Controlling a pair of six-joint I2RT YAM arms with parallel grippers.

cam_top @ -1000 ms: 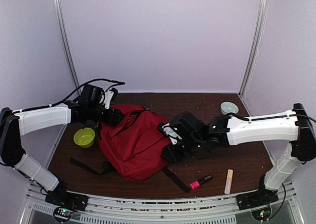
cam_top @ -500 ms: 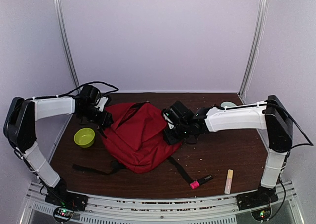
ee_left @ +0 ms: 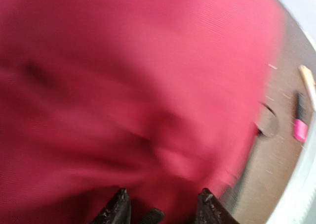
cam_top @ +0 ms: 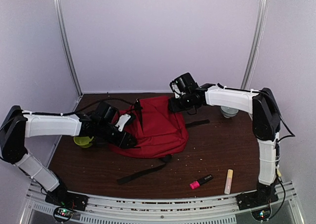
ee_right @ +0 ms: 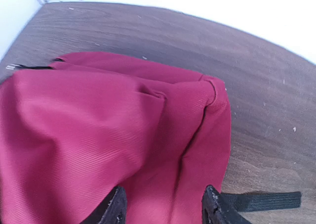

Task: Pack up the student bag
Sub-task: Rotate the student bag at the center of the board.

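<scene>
One limp-looking backpack (cam_top: 158,127), best held by seams: right gripper (ee_right: 165,206) clamps its far corner; left gripper (ee_left: 160,206), can't tell.

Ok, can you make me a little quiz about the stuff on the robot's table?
1. True or false: the pink highlighter lies inside the student bag.
2. What colour is the bowl just left of the bag in the top view? A green, B blue, C orange.
3. Which lies closer to the bag, the highlighter or the cream marker?
Key: 1 false, it lies on the table. 2 A. 3 the highlighter.
</scene>
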